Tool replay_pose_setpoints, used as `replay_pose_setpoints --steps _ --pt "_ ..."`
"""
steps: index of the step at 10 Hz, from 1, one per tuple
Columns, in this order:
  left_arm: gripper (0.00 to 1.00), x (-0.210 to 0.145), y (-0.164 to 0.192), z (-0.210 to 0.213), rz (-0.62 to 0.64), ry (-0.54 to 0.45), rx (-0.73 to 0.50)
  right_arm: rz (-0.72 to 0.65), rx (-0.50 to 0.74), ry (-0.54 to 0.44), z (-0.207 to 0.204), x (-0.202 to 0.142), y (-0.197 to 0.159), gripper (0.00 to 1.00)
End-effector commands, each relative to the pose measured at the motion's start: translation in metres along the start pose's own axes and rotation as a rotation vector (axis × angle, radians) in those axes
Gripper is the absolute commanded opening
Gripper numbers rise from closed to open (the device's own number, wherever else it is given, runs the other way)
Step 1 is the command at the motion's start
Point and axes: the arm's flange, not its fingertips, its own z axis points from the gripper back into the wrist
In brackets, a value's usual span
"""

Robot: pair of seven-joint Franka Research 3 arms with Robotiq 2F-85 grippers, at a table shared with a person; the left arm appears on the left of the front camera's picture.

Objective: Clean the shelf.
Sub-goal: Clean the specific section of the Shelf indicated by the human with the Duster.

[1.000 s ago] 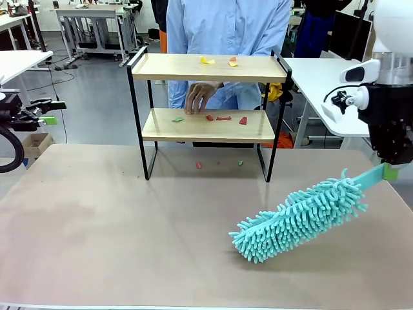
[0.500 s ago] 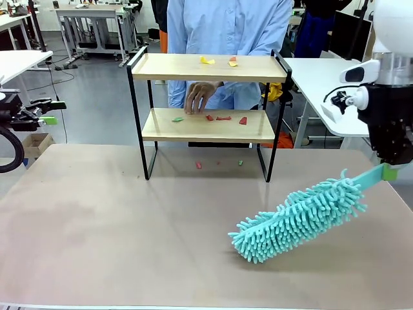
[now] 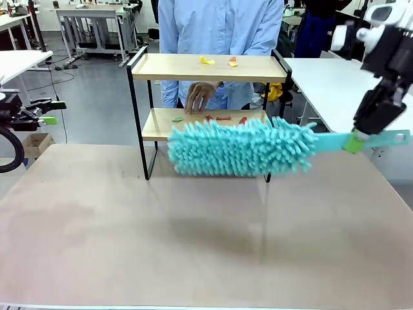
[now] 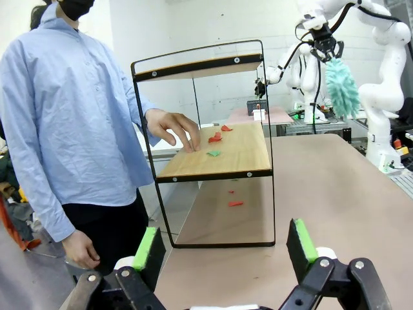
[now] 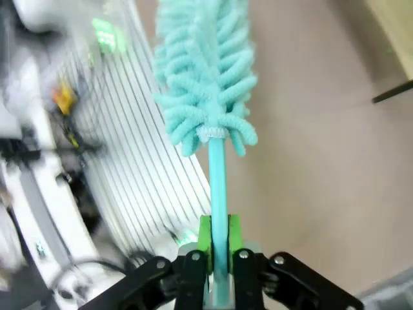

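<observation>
The shelf (image 3: 210,68) stands at the table's far side, with yellow and orange scraps (image 3: 206,61) on its top board and green and red scraps (image 3: 222,118) on the lower one. A person's hand (image 3: 201,97) rests on the lower board. My right gripper (image 3: 355,142) is shut on the handle of a teal fluffy duster (image 3: 239,147). The duster is held level in the air in front of the lower board. In the right wrist view the pads (image 5: 205,236) clamp the duster (image 5: 203,77) handle. My left gripper (image 4: 224,248) stands open far left, facing the shelf (image 4: 239,152).
A person in a blue shirt (image 3: 219,26) stands behind the shelf. Red scraps (image 4: 235,203) lie on the brown table (image 3: 193,245) under the shelf. White tables stand at the right (image 3: 329,84) and the left (image 3: 19,61).
My right arm has lifted the duster off the table's right front and swung it up and left, level before the shelf. The left gripper and the person's hand stayed put.
</observation>
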Motion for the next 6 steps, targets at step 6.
replay_pose_setpoints --steps 6 --pt "1.00 0.002 -0.002 -0.001 -0.013 0.005 -0.007 -0.605 -0.113 -0.209 -0.064 0.098 0.065 0.13"
